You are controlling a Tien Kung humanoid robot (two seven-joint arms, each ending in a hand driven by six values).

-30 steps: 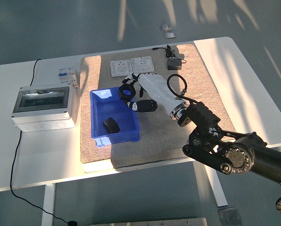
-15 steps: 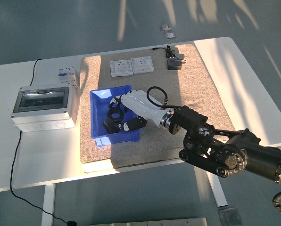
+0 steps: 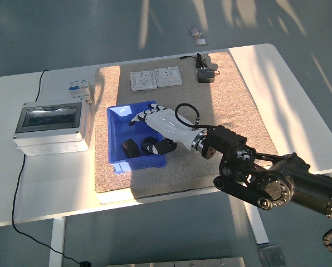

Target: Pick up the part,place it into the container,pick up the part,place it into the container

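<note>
white table [image 3: 38,183]: carries a grey mat [image 3: 233,105] across its middle.

blue bin [image 3: 117,149]: sits on the mat's 9 o'clock side, open top. 1 black part [image 3: 131,148] lies on its floor toward 7 o'clock. a 2nd black part [image 3: 150,142] lies just beside it at 3 o'clock, under the hand; whether the 2 touch cannot be told.

right hand [image 3: 157,123]: white shell, black arm entering from 4 o'clock, reaches over the bin's 3 o'clock wall. fingers [image 3: 139,116] are loosely spread over the bin's interior, pointing toward 10 o'clock, with nothing visibly gripped; the thumb [image 3: 165,146] is bent down near the 2nd part, and whether it touches it cannot be told.

2 white wall switches [image 3: 156,78]: side by side on the mat at 12 o'clock from the bin.

black charger [image 3: 205,76]: on the mat at 1 o'clock, with a short cable.

grey breaker box [image 3: 52,125]: on bare table at 9 o'clock from the bin, clear lid, black cord trailing toward 7 o'clock.

small breaker [image 3: 79,89]: upright at 12 o'clock of the box.
</note>
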